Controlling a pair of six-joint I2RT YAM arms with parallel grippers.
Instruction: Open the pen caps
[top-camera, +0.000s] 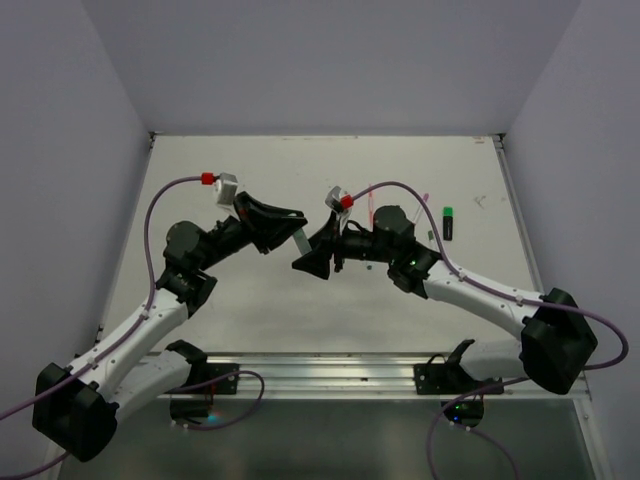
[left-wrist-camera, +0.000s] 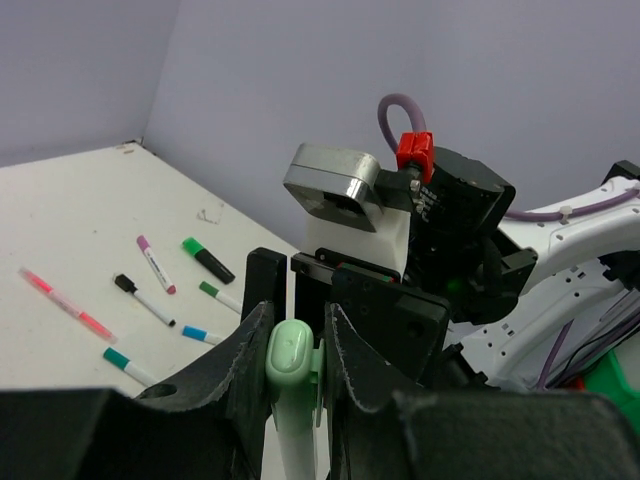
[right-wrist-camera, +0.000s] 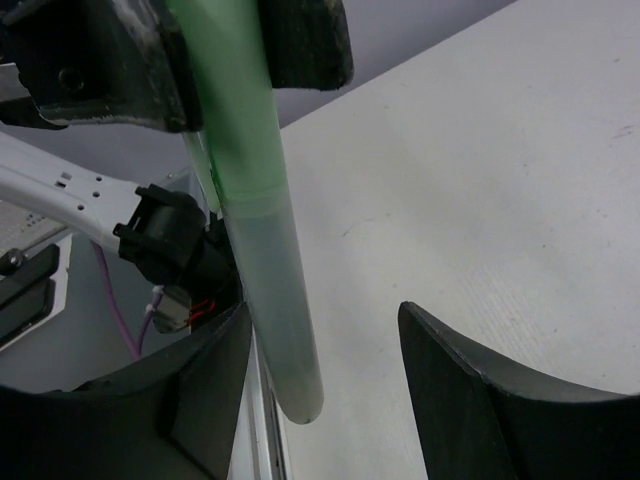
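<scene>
My left gripper is shut on a pale green pen cap, pinching it between both fingers; the pen hangs down from it. In the right wrist view the pen's pale barrel runs down between the fingers of my right gripper, which is open. The barrel lies close to that gripper's left finger, with a wide gap to the other finger. From above, the two grippers meet over the middle of the table, left and right, with the pen between them.
Several capped pens lie on the table to the right: a pink one, magenta-capped, black-capped, dark green, blue and teal. A chunky black highlighter with a green cap lies beside them.
</scene>
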